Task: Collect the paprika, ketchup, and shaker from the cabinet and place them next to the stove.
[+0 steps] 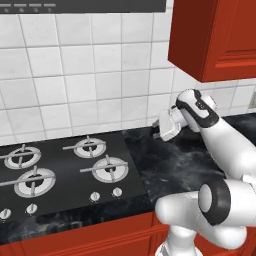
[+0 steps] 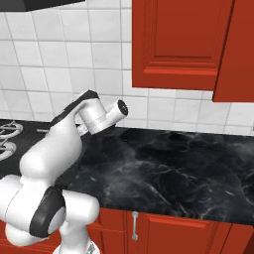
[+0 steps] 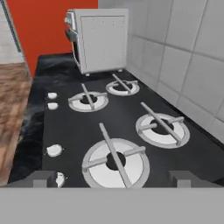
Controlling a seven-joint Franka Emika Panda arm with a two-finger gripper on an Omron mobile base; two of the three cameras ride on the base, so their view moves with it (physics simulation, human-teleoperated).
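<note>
Fingers spread wide and empty above the dark counter (image 1: 175,165), beside the stove (image 1: 65,172).

The gripper (image 1: 159,131) is held low near the tiled wall, its two fingers (image 3: 41,178) parted with nothing between them. Ahead of the fingers, the stove is seen lengthwise, four burners in view and small knobs along one edge. The red cabinet (image 1: 215,35) hangs overhead, its doors seen closed.

You see a dark marbled counter (image 1: 175,165) carrying the stove (image 1: 65,172). Beyond the stove's far end, a white boxy appliance (image 3: 99,40) stands on it.
</note>
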